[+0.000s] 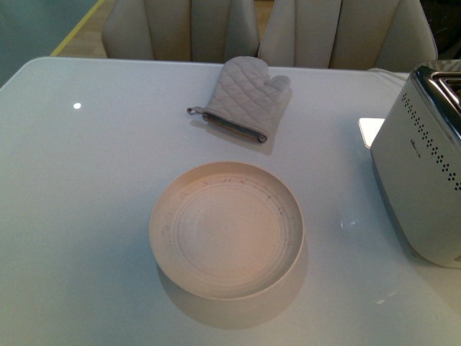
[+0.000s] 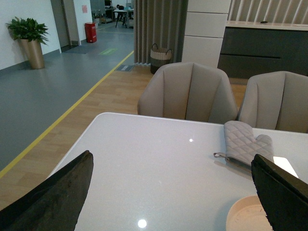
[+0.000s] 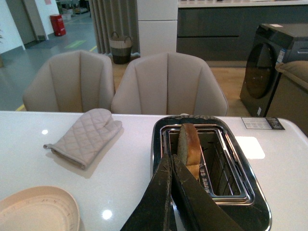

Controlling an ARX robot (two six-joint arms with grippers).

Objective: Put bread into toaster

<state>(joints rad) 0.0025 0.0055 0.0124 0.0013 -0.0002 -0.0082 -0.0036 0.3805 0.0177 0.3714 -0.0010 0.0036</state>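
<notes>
The toaster (image 1: 421, 180) stands at the table's right edge, silver-white with dotted sides and a chrome top. In the right wrist view the toaster (image 3: 243, 202) shows from above, and the bread (image 3: 188, 144) stands upright in one of its slots, crust up. My right gripper (image 3: 171, 159) is shut and empty, its tips well above the toaster's height, pointing forward. My left gripper (image 2: 171, 166) is open and empty, its black fingers (image 2: 57, 192) wide apart above the bare table. Neither gripper shows in the front view.
An empty cream plate (image 1: 227, 229) sits mid-table, also in the left wrist view (image 2: 245, 216) and right wrist view (image 3: 38, 209). A quilted grey oven mitt (image 1: 245, 97) lies behind it. Beige chairs (image 1: 180, 29) stand along the far edge.
</notes>
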